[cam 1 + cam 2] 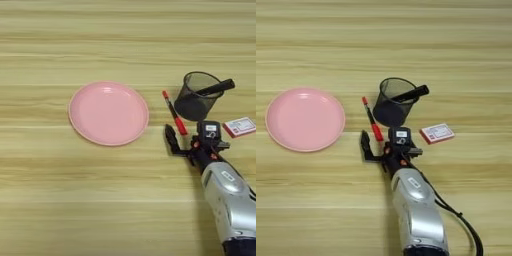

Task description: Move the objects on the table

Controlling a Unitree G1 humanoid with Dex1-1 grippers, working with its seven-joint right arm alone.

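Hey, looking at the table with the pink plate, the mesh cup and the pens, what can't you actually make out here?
- Claw: both views show one black finger beside the red-capped pen; the claw's own housing hides the other, but the claw is open, not gripping.
- Black pen: its lower part is hidden inside the mesh cup.
- Red-and-white box: print too small to read.
- Forearm: cut off by the bottom edge.

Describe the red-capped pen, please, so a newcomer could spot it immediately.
Find the black mesh cup right of the pink plate. Just left of it, on the table, lies a thin pen by the gripper. Unlike the thicker all-black pen in the cup, it has red ends.
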